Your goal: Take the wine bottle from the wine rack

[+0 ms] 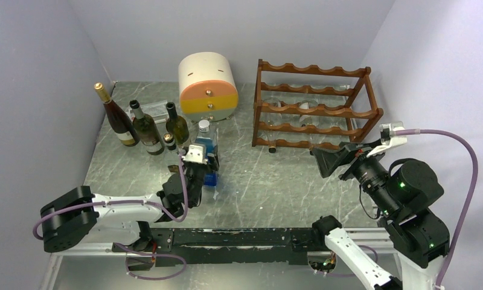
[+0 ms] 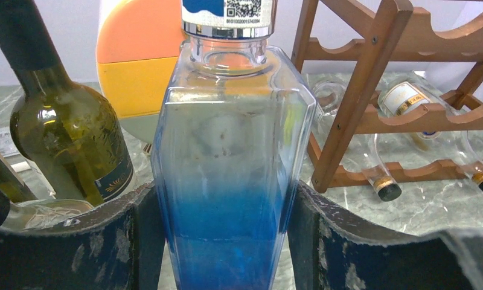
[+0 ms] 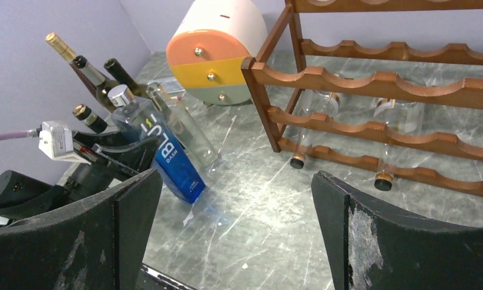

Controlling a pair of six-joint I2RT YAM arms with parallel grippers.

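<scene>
left gripper [image 2: 227, 241]: both dark pads [image 2: 106, 248] sit against the flat sides of the blue-tinted bottle [image 2: 227, 151], clamped around the middle of its body. the bottle is clear glass above and blue toward the base, with a silver cap, and stands upright. its base is down at the table [image 1: 275, 187]; cannot confirm that it touches.

bottle position: off the wine rack [image 1: 314, 106] and well apart from it, to the rack's left and nearer the arms, in front of the cream-and-orange drawer unit [image 1: 207, 84].

right gripper [image 3: 233, 235]: fingers spread wide with nothing between them, hanging above the table just in front of the rack's right half and facing it.

rack: upright at back right, beside the drawer unit. two bottles lie low in it, dark-capped necks toward the front: one clear bottle [image 2: 381, 184] and a labelled bottle [image 2: 408, 99].

a cluster of dark wine bottles [image 1: 145, 128] stands at rear left.
</scene>
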